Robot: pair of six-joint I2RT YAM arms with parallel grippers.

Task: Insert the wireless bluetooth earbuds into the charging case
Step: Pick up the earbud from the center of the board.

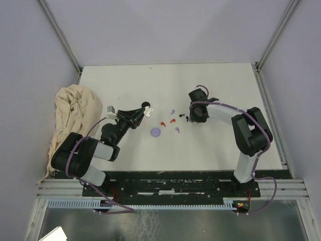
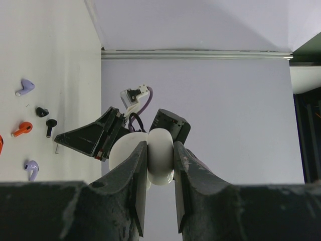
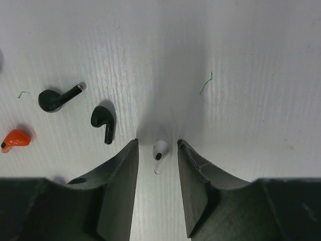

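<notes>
My left gripper (image 2: 160, 149) is shut on the white rounded charging case (image 2: 161, 160) and holds it off the table; it also shows in the top view (image 1: 144, 113). My right gripper (image 3: 157, 144) is open and low over the table, its jaws on either side of a white earbud (image 3: 160, 149) that lies between them untouched. Two black earbuds (image 3: 57, 98) (image 3: 103, 120) and a red earbud (image 3: 14, 138) lie to its left. The top view shows a second red earbud (image 1: 163, 123) and two lilac earbuds (image 1: 172, 111) (image 1: 177, 130) between the arms.
A lilac disc (image 1: 156, 132) lies near the table's middle and a black disc (image 1: 146, 105) just beyond the left gripper. A crumpled beige cloth (image 1: 72, 113) lies at the table's left edge. Pale lilac walls enclose the table.
</notes>
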